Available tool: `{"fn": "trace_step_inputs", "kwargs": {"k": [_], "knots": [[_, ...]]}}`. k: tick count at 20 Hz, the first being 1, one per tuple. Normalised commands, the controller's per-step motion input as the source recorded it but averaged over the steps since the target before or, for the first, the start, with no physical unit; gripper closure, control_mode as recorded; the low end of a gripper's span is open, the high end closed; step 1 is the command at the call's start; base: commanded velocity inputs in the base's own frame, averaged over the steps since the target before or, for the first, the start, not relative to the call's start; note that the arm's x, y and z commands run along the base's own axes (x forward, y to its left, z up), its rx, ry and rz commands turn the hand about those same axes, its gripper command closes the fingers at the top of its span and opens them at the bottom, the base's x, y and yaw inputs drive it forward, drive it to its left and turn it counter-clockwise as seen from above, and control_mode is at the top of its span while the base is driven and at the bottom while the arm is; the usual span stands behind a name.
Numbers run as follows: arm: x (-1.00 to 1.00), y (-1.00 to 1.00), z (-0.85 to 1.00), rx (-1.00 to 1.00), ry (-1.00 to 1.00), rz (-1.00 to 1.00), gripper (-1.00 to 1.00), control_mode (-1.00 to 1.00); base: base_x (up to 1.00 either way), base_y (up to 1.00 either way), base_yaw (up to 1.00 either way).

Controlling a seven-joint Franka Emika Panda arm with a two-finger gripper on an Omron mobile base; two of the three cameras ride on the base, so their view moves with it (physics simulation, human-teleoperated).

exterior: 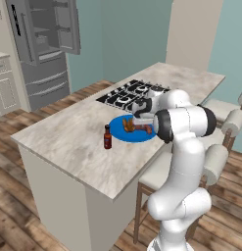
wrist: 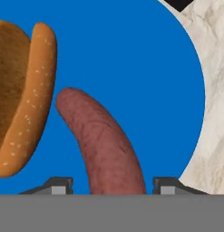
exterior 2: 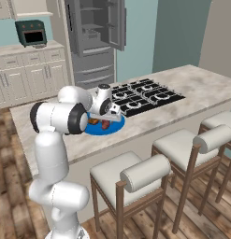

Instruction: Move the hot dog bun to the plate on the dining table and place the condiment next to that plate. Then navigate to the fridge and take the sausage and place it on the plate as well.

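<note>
On the blue plate lies a reddish-brown sausage, with the seeded hot dog bun beside it on the left. My gripper hovers low over the near end of the sausage. Its two fingertips stand apart on either side, with blue plate showing between each tip and the sausage, so it is open. From the left base view the plate sits on the marble island, carrying the bun and sausage. The dark red condiment bottle stands upright just left of the plate.
A black cooktop lies right behind the plate. The grey fridge stands at the back with its upper doors open. Padded stools line the island's near side. A toaster oven sits on the far counter.
</note>
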Motion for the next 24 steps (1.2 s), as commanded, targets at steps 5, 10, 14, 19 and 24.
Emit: {"fn": "trace_step_inputs", "kwargs": {"k": [5, 10, 14, 19, 24], "knots": [[-0.26, 0.00, 0.07, 0.00, -0.07, -0.01, -1.00, -1.00, 0.00, 0.00, 0.00], [-0.41, 0.00, 0.49, 0.00, -0.15, 0.00, -1.00, -1.00, 0.00, 0.00, 0.00], [-0.51, 0.00, 0.61, 0.00, -0.17, 0.00, -1.00, -1.00, 0.00, 0.00, 0.00], [-0.64, 0.02, 0.55, 0.01, -0.14, 0.00, -1.00, -1.00, 0.00, 0.00, 0.00], [-0.78, 0.09, 0.43, 0.01, -0.12, 0.00, -1.00, -1.00, 0.00, 0.00, 0.00]]}}
